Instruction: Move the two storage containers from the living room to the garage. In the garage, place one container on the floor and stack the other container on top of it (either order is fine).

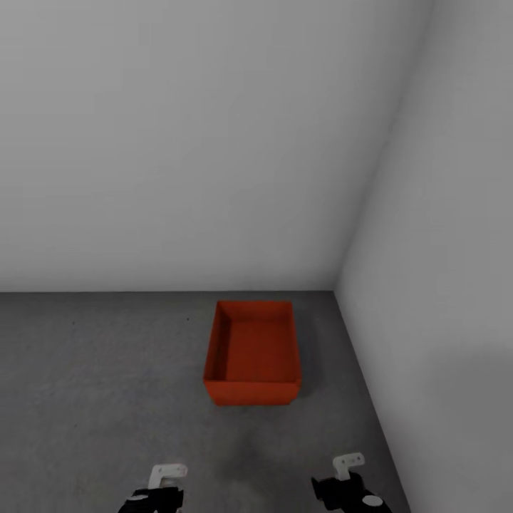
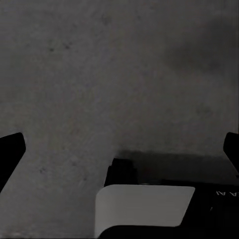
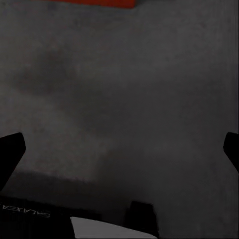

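Observation:
One rust-red open-top storage container (image 1: 252,354) stands empty on the dark grey concrete floor (image 1: 100,385) of the garage, close to the corner of two white-grey walls. Its near wall also shows as a red strip (image 3: 92,3) in the right wrist view. My left gripper (image 2: 119,149) hangs open over bare floor, its dark fingertips (image 2: 12,149) set wide apart with nothing between them. My right gripper (image 3: 119,149) is open and empty too, a short way in front of the container. Both wrists show low in the head view, the left (image 1: 160,488) and the right (image 1: 349,481).
A white-grey wall (image 1: 178,142) runs behind the container and another wall (image 1: 442,285) closes the right side, meeting in a corner just beyond it. Open concrete stretches to the left of the container and in front of it.

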Motion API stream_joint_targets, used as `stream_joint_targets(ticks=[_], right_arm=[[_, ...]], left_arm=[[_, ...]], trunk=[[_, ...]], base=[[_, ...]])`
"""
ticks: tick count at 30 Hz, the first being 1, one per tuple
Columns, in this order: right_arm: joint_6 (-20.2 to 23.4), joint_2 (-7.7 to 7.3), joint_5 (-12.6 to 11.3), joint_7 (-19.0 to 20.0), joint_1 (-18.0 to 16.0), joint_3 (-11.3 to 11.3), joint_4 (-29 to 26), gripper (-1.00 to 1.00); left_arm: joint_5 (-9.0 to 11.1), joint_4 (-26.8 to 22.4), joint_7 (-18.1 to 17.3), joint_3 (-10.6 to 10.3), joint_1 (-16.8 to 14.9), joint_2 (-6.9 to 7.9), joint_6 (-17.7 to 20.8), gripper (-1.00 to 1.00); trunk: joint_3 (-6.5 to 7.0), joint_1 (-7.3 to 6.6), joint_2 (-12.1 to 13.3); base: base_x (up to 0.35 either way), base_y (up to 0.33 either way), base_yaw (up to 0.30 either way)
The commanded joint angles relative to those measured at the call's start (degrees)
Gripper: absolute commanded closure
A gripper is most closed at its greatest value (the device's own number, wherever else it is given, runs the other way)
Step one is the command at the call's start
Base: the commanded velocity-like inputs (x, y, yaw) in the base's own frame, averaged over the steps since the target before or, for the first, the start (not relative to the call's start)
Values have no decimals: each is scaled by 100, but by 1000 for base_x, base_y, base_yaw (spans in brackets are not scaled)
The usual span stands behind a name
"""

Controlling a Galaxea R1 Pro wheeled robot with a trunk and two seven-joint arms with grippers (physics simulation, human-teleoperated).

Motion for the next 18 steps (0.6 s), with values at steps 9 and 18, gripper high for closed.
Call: stream_joint_targets(ticks=[9, 18], right_arm=[[-130, -263, 2, -21, -4, 23, 985, -100], [-868, -261, 12, -20, 40, 15, 1636, -100]], left_arm=[[-18, 1713, 9, 35, 6, 192, -1489, -100], [-22, 2021, -21, 27, 37, 517, -1698, -100]], trunk=[[159, -202, 360], [321, -400, 721]], base=[[-324, 0, 0], [-49, 0, 0]])
